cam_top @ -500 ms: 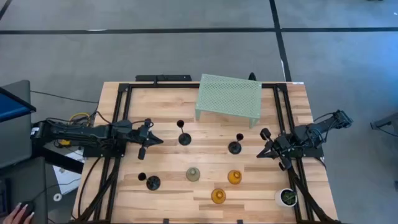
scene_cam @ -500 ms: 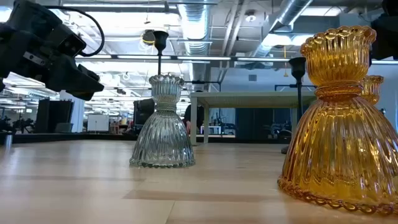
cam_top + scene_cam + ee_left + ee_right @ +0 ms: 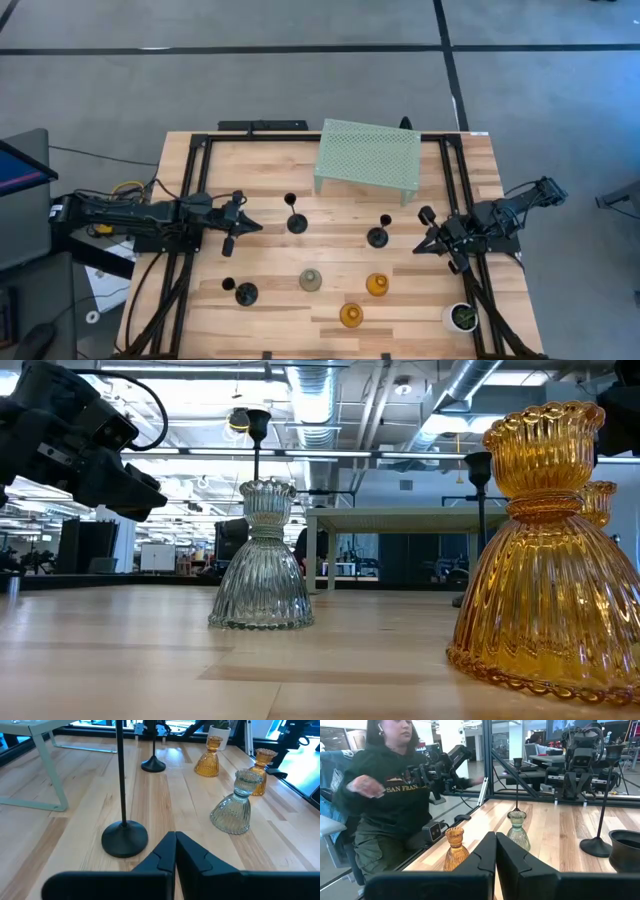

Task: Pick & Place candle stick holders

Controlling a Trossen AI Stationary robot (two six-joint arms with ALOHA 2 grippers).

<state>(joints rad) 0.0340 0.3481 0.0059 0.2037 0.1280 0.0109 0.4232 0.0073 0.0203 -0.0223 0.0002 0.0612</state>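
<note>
Straight ahead of the left gripper (image 3: 243, 224), just past its fingertips, stands a black candle holder (image 3: 296, 222): thin stem upright, round base flat on the table (image 3: 270, 170). The left wrist view shows the same holder (image 3: 124, 838) close in front of the fingers, slightly off to one side; the fingers are pressed together, holding nothing. Judging by that, the left arm is nearer this one and would have to spread its fingers before closing on the vertical stem.

The right gripper (image 3: 431, 240) also has its fingers pinched together, empty, with another black holder (image 3: 378, 236) just beside its tip. A third black holder (image 3: 245, 293) sits nearer the table's front edge, well apart from the left gripper.

The grey-green ribbed holder (image 3: 311, 281) and two amber ones (image 3: 376, 286) (image 3: 351, 315) stand between the arms, upright, bell-shaped, glassy. A green mesh rack (image 3: 368, 157) is at the far side.
</note>
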